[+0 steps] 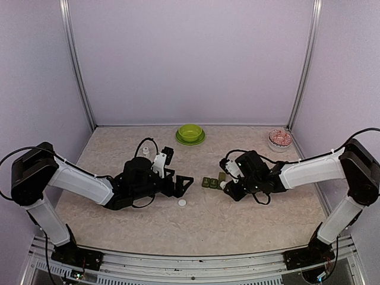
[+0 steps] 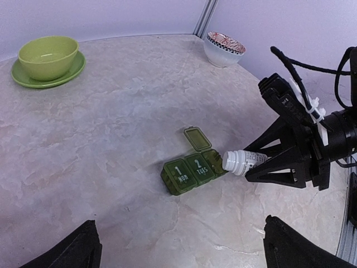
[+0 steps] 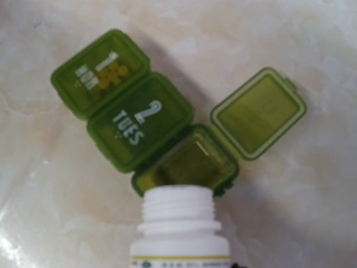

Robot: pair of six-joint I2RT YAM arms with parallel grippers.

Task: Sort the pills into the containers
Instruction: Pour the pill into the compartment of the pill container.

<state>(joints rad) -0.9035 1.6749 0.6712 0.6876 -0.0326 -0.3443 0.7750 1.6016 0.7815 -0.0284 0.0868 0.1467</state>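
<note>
The dark green pill box (image 3: 142,120) lies mid-table, also seen in the top view (image 1: 209,182). Its first two lids, marked MON and TUES, are down. The third lid (image 3: 259,111) is flipped open. Small yellowish pills (image 3: 113,72) show through the MON lid. My right gripper (image 2: 251,163) is shut on a white bottle (image 3: 178,229). The bottle is uncapped, tipped on its side, with its mouth at the open third compartment (image 3: 189,164). No pill shows in that compartment. My left gripper (image 1: 186,185) hangs open just left of the box, holding nothing.
A flat white cap (image 1: 181,202) lies in front of the left gripper. A second small white bottle (image 1: 145,151) stands behind the left arm. A lime green bowl on a saucer (image 1: 190,133) sits at the back centre, and a patterned bowl (image 1: 279,138) at the back right.
</note>
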